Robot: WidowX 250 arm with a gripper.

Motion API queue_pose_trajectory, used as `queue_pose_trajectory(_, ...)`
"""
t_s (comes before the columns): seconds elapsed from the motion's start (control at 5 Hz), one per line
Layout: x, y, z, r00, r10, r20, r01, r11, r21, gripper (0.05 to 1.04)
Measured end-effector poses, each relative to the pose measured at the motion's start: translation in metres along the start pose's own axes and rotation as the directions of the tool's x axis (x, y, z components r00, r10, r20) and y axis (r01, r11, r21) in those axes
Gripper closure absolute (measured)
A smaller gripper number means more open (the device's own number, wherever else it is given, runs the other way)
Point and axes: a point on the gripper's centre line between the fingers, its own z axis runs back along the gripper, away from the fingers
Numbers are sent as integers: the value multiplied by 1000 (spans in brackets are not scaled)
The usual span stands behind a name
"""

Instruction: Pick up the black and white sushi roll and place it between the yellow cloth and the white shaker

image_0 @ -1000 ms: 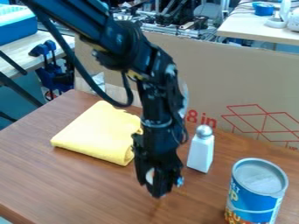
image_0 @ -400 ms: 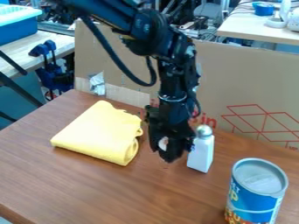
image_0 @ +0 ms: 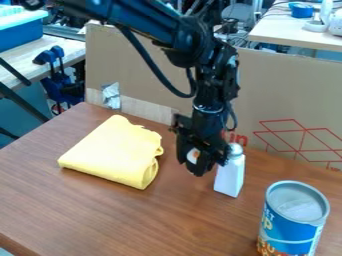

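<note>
The black gripping tool [image_0: 206,168] is held above the brown wood-grain worktop [image_0: 127,215], pointed downward, just beside the upper part of the white, tapered shaker with a rounded silvery cap [image_0: 230,176]. The tool is about half open, but it cannot be told whether anything is pinched by it. A small round white-and-orange patch [image_0: 193,155] is seen at the tool, but its nature cannot be made out.

With so narrow a thing so near, slow, small movements seem best used, and sideways pressure on the cap is best avoided, since the upright shaker could easily be tipped. Before any contact, the tool should be lined up squarely with the shaker's body.

The shaker is placed on the worktop at the tool's right in the view, its cap partly overlapped by the tool; whether they touch cannot be judged. Farther out, the folded yellow cloth [image_0: 113,152] is seen to the left, and the blue-labelled metal can [image_0: 292,220] is set upright at the near right.
</note>
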Motion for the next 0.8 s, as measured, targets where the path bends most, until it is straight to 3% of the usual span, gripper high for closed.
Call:
queue_pose_trajectory(0.2, 1, 9, -9, 999, 22, -42, -23, 999, -29, 492)
queue_pose_trajectory(0.4, -6, 21, -13, 996, 40, -75, -42, 999, -24, 492)
queue_pose_trajectory(0.6, -9, 26, -24, 995, 47, -93, -51, 998, -42, 492)
queue_pose_trajectory(0.8, -7, 19, -27, 997, 9, -74, -14, 998, -63, 492)
